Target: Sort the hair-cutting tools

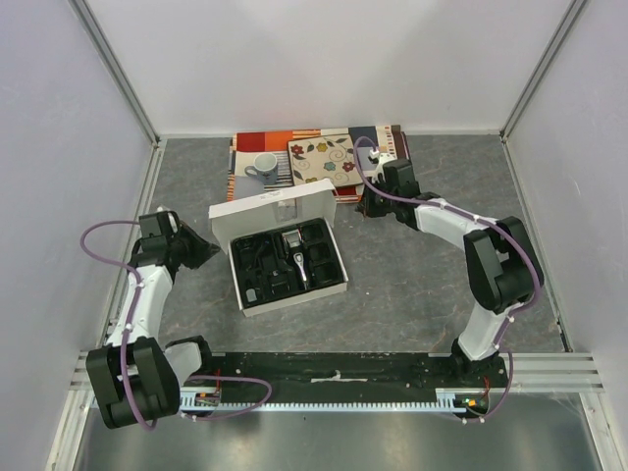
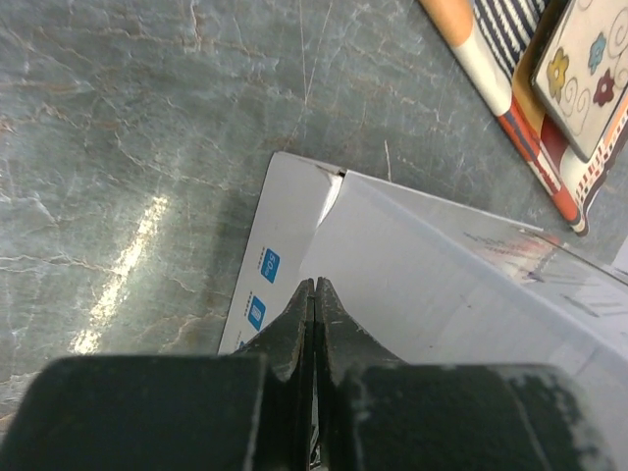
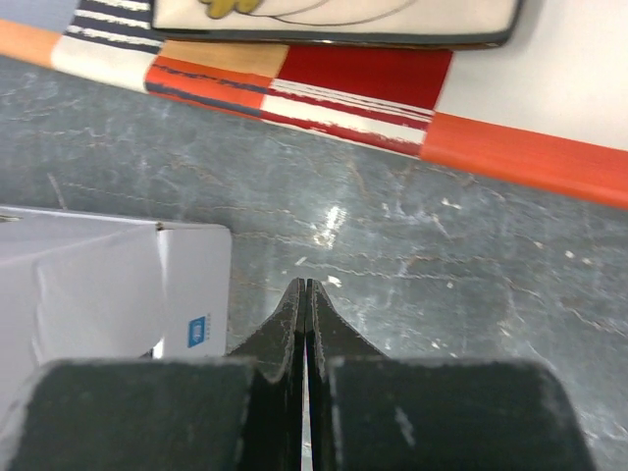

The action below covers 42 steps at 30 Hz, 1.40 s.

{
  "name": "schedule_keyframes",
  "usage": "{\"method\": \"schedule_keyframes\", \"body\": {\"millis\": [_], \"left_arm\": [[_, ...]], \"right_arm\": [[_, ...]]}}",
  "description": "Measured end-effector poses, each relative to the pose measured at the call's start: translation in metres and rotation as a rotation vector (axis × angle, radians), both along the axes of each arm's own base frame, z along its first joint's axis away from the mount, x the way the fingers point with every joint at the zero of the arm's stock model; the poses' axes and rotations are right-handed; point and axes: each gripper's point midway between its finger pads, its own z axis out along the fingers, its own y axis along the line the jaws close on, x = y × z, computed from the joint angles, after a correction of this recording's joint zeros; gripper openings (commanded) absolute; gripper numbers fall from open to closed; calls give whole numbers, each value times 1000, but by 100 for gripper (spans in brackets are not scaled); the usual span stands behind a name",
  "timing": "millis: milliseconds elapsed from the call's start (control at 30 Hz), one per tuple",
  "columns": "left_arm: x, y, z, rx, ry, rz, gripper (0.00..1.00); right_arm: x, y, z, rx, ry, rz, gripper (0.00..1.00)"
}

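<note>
1. The grey surface [image 1: 422,285] carries an open white box [image 1: 265,211] at frame centre, its lid folded toward the top.
2. The left end effector [image 1: 212,253], fingers pressed together on nothing, sits just left of the box. The right end effector [image 1: 364,207], likewise pressed together and empty, sits off its upper-right corner.
3. The hair clipper [image 1: 297,257] lies in the box's black tray between the two end effectors and apart from both. Its long axis runs top to bottom, slightly tilted, with the silver end uppermost.
4. The small black parts [image 1: 260,267] blend into the tray and cannot be told apart.
5. Both wrist views show only the box's outer walls; the clipper is hidden.
</note>
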Motion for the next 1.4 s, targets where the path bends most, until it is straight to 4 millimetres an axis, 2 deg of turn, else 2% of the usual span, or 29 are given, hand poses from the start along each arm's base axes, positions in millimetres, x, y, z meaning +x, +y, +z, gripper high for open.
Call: {"method": "schedule_keyframes", "body": {"millis": [300, 400, 633, 933, 1400], "left_arm": [[-11, -14, -25, -53, 46, -43, 2], [-9, -17, -24, -60, 33, -58, 2], [-6, -17, -21, -56, 16, -62, 2], [-6, -17, -18, -51, 6, -61, 2], [0, -22, -11, -57, -33, -85, 2]], "right_arm": [[0, 40, 15, 72, -28, 125, 0], [-5, 53, 17, 82, -33, 161, 0], [-17, 72, 4, 75, -8, 210, 0], [-17, 86, 13, 76, -36, 239, 0], [-19, 88, 12, 55, -37, 238, 0]]}}
